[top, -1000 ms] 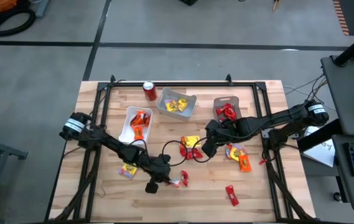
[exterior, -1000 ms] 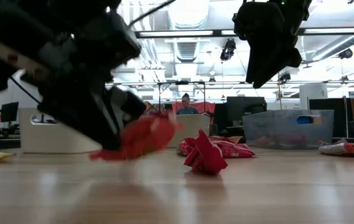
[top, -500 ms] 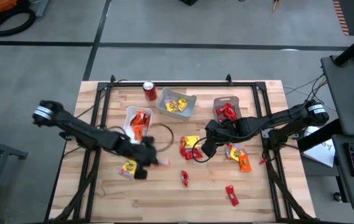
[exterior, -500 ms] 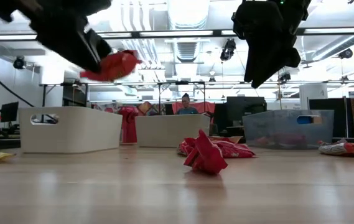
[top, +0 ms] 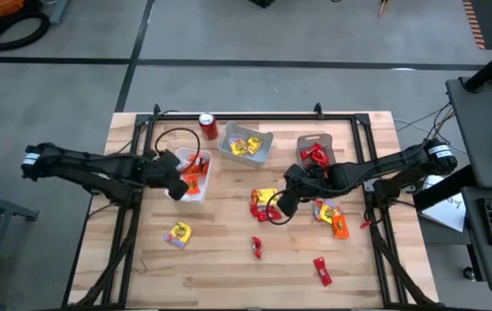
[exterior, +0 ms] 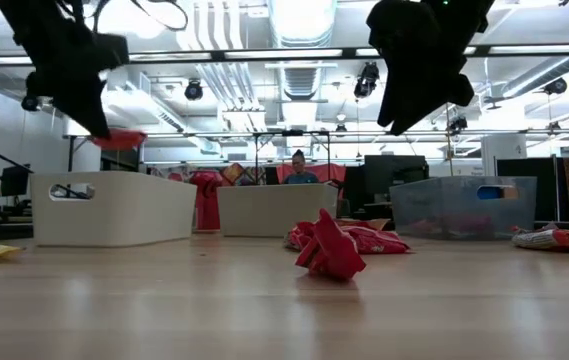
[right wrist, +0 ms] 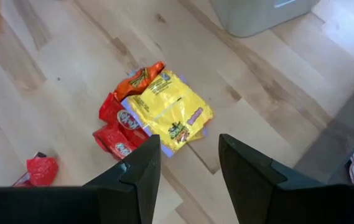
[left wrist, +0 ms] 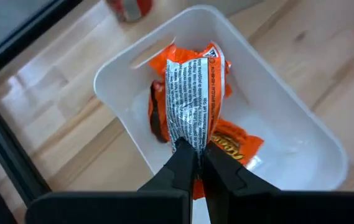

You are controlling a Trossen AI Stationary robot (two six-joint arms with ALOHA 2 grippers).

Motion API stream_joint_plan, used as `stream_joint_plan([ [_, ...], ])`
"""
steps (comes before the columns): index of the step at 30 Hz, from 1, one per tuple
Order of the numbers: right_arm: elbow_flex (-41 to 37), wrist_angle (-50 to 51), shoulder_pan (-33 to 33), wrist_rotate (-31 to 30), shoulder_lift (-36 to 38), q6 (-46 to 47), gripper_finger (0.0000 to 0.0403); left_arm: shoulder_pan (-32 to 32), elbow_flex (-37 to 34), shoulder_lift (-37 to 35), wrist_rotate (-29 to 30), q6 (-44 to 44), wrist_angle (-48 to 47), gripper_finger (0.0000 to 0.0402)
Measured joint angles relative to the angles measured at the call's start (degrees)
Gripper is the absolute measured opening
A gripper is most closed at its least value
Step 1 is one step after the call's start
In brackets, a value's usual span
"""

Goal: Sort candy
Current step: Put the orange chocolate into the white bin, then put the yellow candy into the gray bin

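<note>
My left gripper (top: 179,188) is shut on one orange-wrapped candy (left wrist: 192,93) above the near end of the white bin (top: 176,166), which holds orange candy (top: 195,166). In the low view that candy (exterior: 119,138) shows just under the gripper (exterior: 89,115), higher than the bin's rim. My right gripper (top: 278,207) stands open in the air over a pile of yellow, red and orange candy (right wrist: 158,115) in the middle of the table, touching nothing. Loose candy lies on the wood: yellow (top: 178,233), red (top: 256,248) and red (top: 322,271). My left gripper pinches one end of the wrapper (left wrist: 188,138) between its two fingertips. The fingers slant down toward the white bin. The candy sticks out beyond the tips, silver printed side toward the wrist camera, lifted clear above the bin.
A grey bin with yellow candy (top: 246,145) and a clear bin with red candy (top: 315,154) stand at the far side, and a red soda can (top: 208,126) stands left of them. More orange and yellow candy (top: 332,218) lies right of the middle. A dark frame runs along the table's far edge and sides.
My left gripper, shut on the candy, has risen from the near middle of the table and swung left and toward the far edge until it is over the white bin, rolling its wrist on the way. The candy has been lifted clear of the wood.
</note>
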State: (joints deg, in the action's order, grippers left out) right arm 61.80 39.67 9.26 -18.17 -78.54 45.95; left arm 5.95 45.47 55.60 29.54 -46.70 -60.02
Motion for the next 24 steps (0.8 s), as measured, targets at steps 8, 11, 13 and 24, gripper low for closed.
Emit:
stream_joint_plan([
  [8,0.0,-0.3,0.0,-1.2,0.0,0.1,0.0153,-2.0,-1.5,6.0,0.6,-1.1,1.1,0.0005],
  [11,0.0,-0.6,0.0,-2.4,0.0,0.1,0.0153,-2.1,-1.5,8.3,1.1,-1.8,1.1,0.0022],
  [13,0.0,-0.9,0.0,-2.6,0.0,0.1,0.0153,-2.1,-1.5,9.5,1.1,-1.8,1.1,0.0038],
  [24,0.0,-1.3,0.0,-4.5,0.0,0.1,0.0153,-2.1,-1.5,12.4,1.2,1.0,1.7,0.0137],
])
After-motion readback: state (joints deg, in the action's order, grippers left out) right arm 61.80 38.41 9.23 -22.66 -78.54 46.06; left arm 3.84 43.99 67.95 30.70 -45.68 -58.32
